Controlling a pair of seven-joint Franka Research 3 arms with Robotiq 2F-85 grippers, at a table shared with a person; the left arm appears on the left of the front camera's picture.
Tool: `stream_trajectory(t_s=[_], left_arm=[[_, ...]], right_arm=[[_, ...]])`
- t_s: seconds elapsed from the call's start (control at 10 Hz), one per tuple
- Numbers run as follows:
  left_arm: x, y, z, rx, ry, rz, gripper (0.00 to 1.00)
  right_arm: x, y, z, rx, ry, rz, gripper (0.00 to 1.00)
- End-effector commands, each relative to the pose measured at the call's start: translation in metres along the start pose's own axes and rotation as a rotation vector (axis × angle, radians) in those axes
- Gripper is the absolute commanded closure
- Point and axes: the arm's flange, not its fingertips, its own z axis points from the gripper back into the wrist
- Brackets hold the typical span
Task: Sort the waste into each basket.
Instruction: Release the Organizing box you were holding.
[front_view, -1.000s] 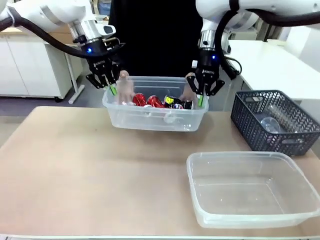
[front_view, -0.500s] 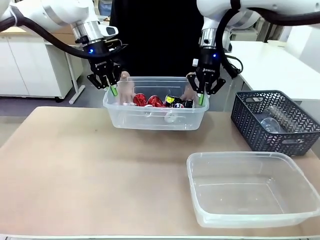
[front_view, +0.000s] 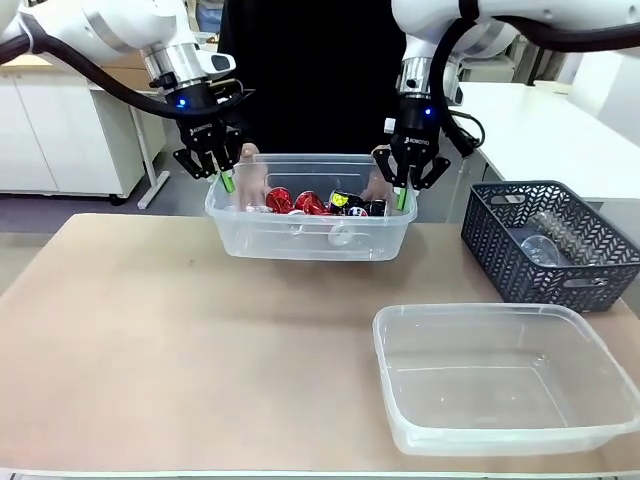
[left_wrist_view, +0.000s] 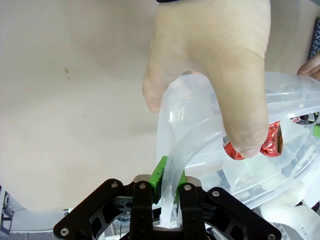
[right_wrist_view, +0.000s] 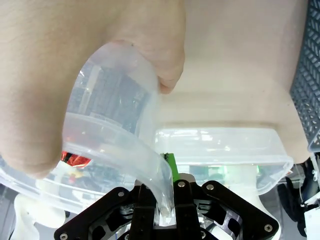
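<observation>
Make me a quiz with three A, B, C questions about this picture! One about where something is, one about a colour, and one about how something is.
1. Where are the cans?
A. in the near clear tub
B. in the far clear tub
C. in the black mesh basket

2. What colour are the pads on the left gripper?
A. blue
B. orange
C. green

3. How is the near clear tub?
A. empty
B. full of cans
C. upside down

Answers:
1 B: red and dark cans show through the far clear tub's wall.
2 C: a green pad lies against the tub's rim in the left wrist view.
3 A: it stands open side up with nothing inside.
</observation>
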Motion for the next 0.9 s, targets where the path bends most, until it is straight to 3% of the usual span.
stream_trajectory(t_s=[0.0,0.1,0.3,0.4,0.5,0.6,0.8], left_arm=[[-0.005,-0.005,0.004,0.025,-0.021,-0.005,0.37],[-0.010,-0.007,0.004,0.029,-0.037,0.002,0.00],[-0.025,-0.007,0.009,0.034,-0.098,0.016,0.00],[-0.037,-0.008,0.012,0.040,-0.142,0.016,0.13],[-0.053,-0.009,0.017,0.051,-0.203,0.022,0.03],[-0.067,-0.009,0.021,0.061,-0.255,0.021,0.00],[-0.085,-0.012,0.023,0.083,-0.353,0.013,0.00]], right_arm=[[-0.007,-0.005,0.001,0.050,-0.098,-0.023,0.40],[-0.011,-0.007,0.002,0.079,-0.155,-0.017,0.00],[-0.017,-0.010,0.001,0.085,-0.236,-0.019,0.00],[-0.024,-0.015,0.004,0.104,-0.309,-0.017,0.17],[-0.035,-0.021,0.008,0.143,-0.386,-0.003,0.07],[-0.047,-0.025,0.012,0.165,-0.444,0.004,0.00],[-0.067,-0.032,0.017,0.170,-0.511,0.037,0.00]])
